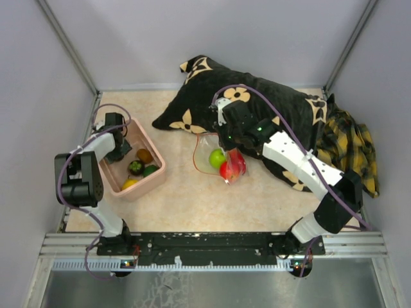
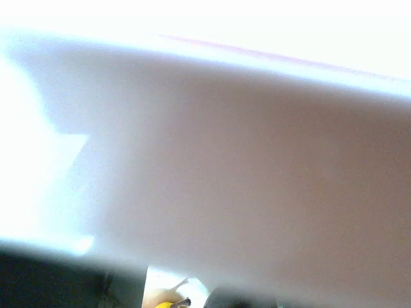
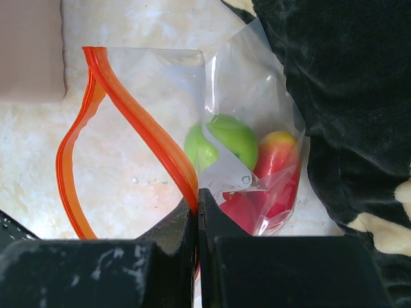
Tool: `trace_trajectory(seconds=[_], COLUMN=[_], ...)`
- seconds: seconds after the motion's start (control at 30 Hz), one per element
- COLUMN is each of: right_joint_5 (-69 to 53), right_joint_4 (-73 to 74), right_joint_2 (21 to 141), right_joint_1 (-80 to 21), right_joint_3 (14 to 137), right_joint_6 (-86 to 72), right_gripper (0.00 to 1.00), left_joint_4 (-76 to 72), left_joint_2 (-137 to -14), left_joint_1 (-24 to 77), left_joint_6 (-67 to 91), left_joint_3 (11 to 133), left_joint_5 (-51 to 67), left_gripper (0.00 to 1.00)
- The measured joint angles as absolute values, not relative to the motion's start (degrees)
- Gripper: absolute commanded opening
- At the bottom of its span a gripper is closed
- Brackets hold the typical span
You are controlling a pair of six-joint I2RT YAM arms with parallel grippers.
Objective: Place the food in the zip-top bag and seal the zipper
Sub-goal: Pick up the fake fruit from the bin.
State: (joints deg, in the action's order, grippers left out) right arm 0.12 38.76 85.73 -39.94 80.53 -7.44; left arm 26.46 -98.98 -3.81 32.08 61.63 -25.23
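Zip-top bag [image 3: 247,83] lay on the table [image 1: 192,202] against the black pillow [image 1: 276,106], with green and red food [image 3: 241,144] already inside. Its film looked thin, floppy and slick, so I judged the stiffer zipper [image 3: 138,122] the only sound hold. My right gripper [image 3: 198,206] was clamped on that strip, the mouth gaping. My left gripper [image 1: 119,146] was down in the pink tub [image 1: 158,168]; open or closed, I couldn't tell.
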Motion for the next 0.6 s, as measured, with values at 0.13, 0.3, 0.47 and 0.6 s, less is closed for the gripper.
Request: trace_trajectory(seconds=[0.13,0.3,0.47,0.6], right_joint_5=[0.1,0.1,0.1,0.2], right_joint_4=[38.7,38.8,38.8,39.0], right_joint_2=[85.6,85.6,85.6,85.6], right_joint_1=[-39.9,-39.9,-39.9,-39.9], right_joint_3=[80.2,80.2,80.2,80.3], right_joint_6=[-7.5,-7.5,-7.5,-7.5], right_gripper=[0.0,0.0,0.0,0.0], left_joint_4=[26.6,27.3,28.4,29.2], left_joint_2=[-97.2,-92.4,-86.5,-81.9], left_joint_1=[-3.9,-3.1,-2.2,-1.8], left_joint_6=[31.0,29.9,28.6,27.0], left_joint_3=[61.7,61.7,61.6,60.1], left_joint_5=[-25.6,-25.6,-24.0,-21.5], left_gripper=[0.42,0.41,0.41,0.4])
